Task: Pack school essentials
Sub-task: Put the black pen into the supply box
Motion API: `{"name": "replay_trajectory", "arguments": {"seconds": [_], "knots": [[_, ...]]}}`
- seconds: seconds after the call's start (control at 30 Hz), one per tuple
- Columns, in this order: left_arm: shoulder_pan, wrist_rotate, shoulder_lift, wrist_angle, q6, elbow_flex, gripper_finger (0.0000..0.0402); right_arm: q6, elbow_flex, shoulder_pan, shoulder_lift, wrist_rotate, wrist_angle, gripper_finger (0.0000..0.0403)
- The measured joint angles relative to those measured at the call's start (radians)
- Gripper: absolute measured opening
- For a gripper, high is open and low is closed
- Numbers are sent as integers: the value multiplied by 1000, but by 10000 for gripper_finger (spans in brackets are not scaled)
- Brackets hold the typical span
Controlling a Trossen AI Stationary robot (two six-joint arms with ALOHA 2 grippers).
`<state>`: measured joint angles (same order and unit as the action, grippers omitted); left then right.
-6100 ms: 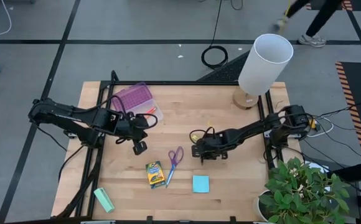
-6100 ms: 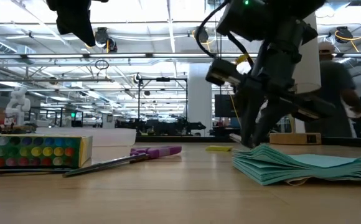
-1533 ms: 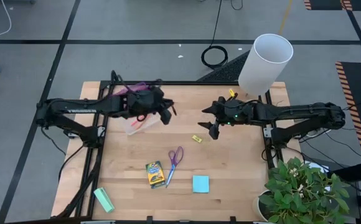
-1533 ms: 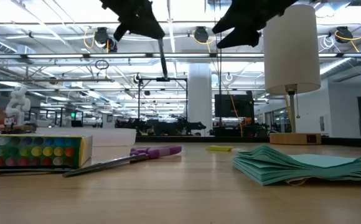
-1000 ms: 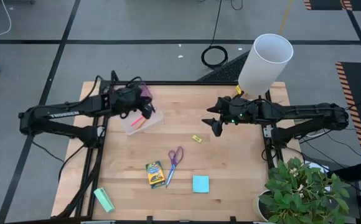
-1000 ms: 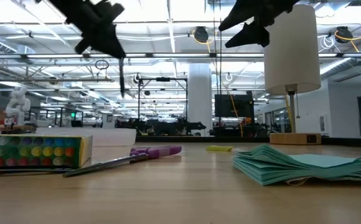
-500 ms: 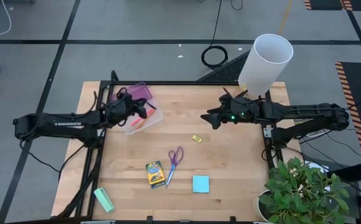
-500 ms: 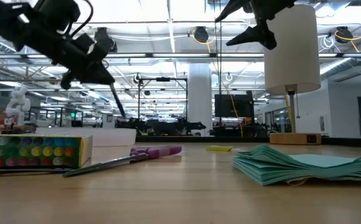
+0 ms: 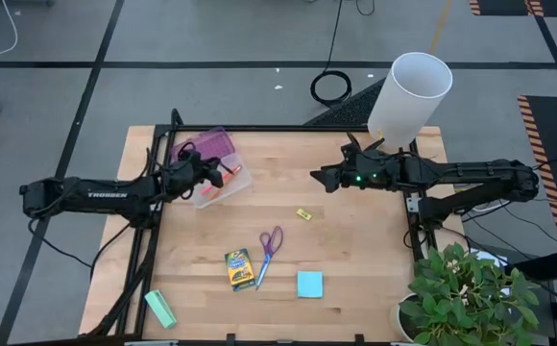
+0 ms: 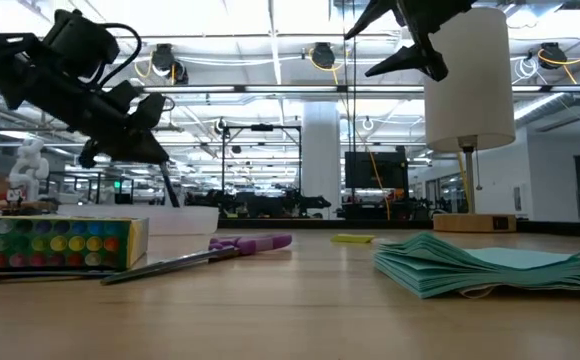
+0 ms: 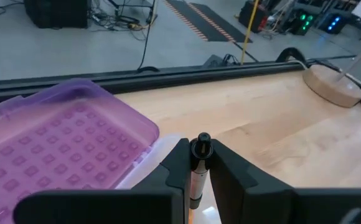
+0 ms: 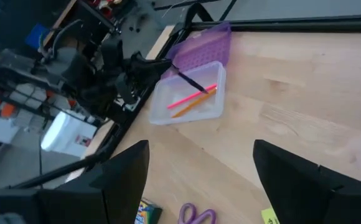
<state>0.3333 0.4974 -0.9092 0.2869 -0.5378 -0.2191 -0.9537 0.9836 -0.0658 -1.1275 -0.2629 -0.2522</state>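
Note:
A clear pencil case (image 9: 218,188) with an open purple lid (image 9: 207,147) sits at the table's far left, a pink and an orange pen (image 12: 193,99) inside. My left gripper (image 9: 216,173) hovers over it, shut on a black pen (image 12: 190,81). My right gripper (image 9: 319,177) hangs open in the air at the far right, its fingers (image 12: 126,177) wide apart. Purple-handled scissors (image 9: 271,242), a crayon box (image 9: 238,269), a cyan sticky-note pad (image 9: 309,284) and a tiny yellow piece (image 9: 303,214) lie flat on the table. My left gripper pinches the black pen between its two fingers (image 11: 179,165); one end (image 11: 200,144) sticks out past the fingertips. The gripper comes from the table's left, slanting down. The pen (image 10: 168,185) slants down below the fingers into the clear case; whether its tip touches the bottom, I cannot tell.
A lamp with a white shade (image 9: 410,94) stands at the far right corner on a round wooden base. A potted plant (image 9: 471,298) overhangs the near right corner. A mint-green block (image 9: 160,308) lies at the near left edge. Bare wood lies between the case and the scissors.
My left gripper has drawn back toward the table's left edge and come down over the pencil case with the black pen, which has tipped from near upright to a slant, its lower end now inside the case. My right gripper has risen high and opened, edging toward the far edge.

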Motion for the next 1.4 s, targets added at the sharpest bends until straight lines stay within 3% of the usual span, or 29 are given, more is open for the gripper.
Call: {"name": "replay_trajectory", "arguments": {"seconds": [0.27, 0.67, 0.87, 1.07, 1.4], "knots": [[22, -59, 0, 82, 1, 61, 46, 17, 0, -5, 0, -26, -2, 279], [21, -44, 0, 208, 10, 64, 47, 108, 0, -60, 0, -22, -7, 279], [22, 23, 0, 143, 35, 64, 47, 154, 0, -78, 0, -10, -7, 279], [29, 23, 0, 127, 54, 64, 47, 156, 0, -79, 0, 31, -12, 279], [22, -70, 0, 101, 110, 64, 51, 150, 0, -79, 0, 30, -11, 279]]}}
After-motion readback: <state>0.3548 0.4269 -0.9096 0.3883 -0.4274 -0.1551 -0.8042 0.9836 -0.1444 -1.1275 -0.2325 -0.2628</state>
